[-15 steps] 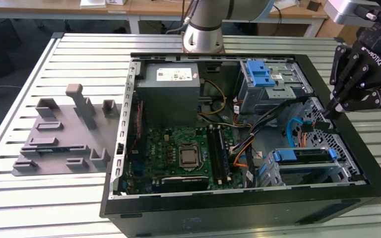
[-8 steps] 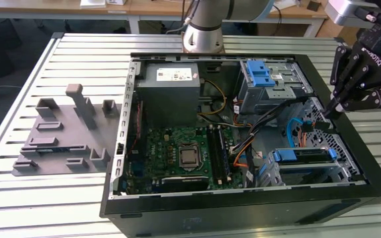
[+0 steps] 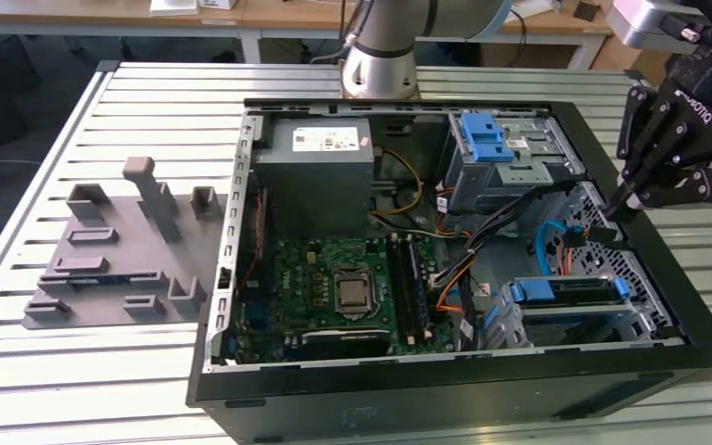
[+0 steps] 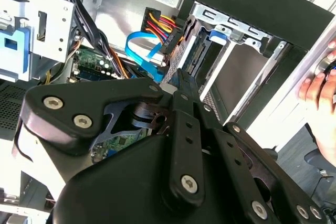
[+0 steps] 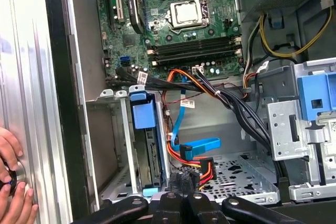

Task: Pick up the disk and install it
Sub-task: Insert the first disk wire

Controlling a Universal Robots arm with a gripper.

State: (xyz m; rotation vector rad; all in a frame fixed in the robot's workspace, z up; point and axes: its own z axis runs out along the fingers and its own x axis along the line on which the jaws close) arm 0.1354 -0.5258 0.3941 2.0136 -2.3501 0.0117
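Seemingly the disk [image 3: 566, 290] already sits in its bay in the case [image 3: 455, 394], so installing looks nearly done. The pincer [image 3: 619, 209] hangs nearby, tips together and empty; any final push must miss the cables [image 5: 199, 150].

Slatted metal table [image 3: 84, 389], two things on it.
An open black computer case [image 3: 455, 400] lies flat toward the exterior view's right; a grey moulded fixture [image 3: 121, 250] sits beside it, to the left.

The exterior view overlooks the whole computer case [image 3: 455, 394]; both wrist views peer closely into its drive cage [image 5: 105, 150].
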